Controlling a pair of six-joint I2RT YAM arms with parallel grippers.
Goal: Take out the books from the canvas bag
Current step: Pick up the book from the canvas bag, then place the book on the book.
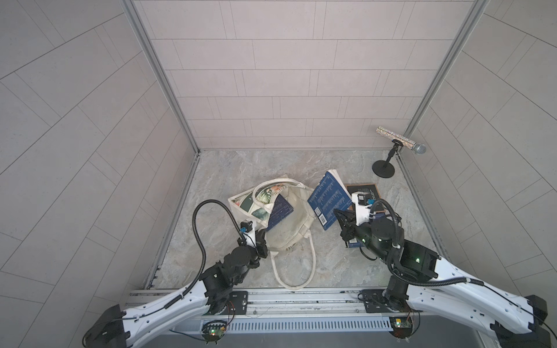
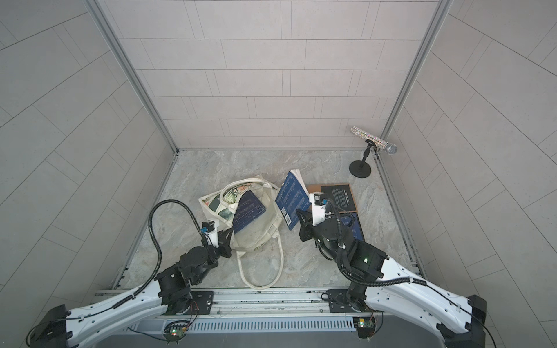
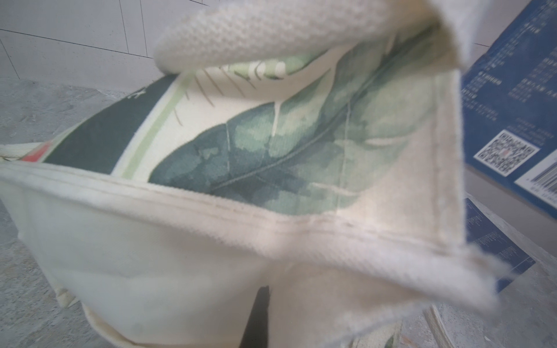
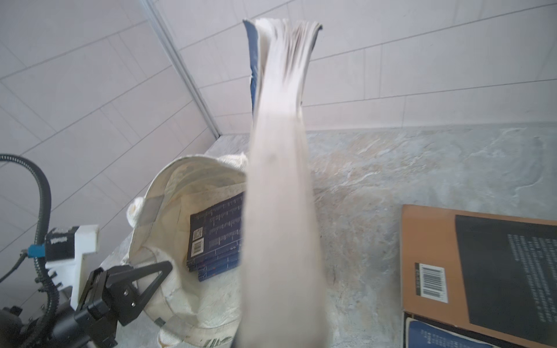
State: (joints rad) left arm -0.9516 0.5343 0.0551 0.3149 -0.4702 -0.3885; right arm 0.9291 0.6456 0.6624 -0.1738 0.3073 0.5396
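Books are sitting in three places. You are holding one navy book (image 1: 328,202) tilted in the air, your right end effector (image 1: 339,215) pinching tight on its lower corner, just beside the canvas bag (image 1: 245,208). An orange-brown book (image 1: 366,189) and a second navy book (image 2: 355,229) are lying on the desk (image 1: 229,168) to the right. A stack of navy books (image 1: 280,212) is lying inside the bag's mouth. Your left end effector (image 1: 262,238) is clamping fully closed on the bag's rim, propping it open. You are mid-carry, I judge. Next you are looking at lowering this book flat beside those on the desk, releasing it, then reaching into the bag again.
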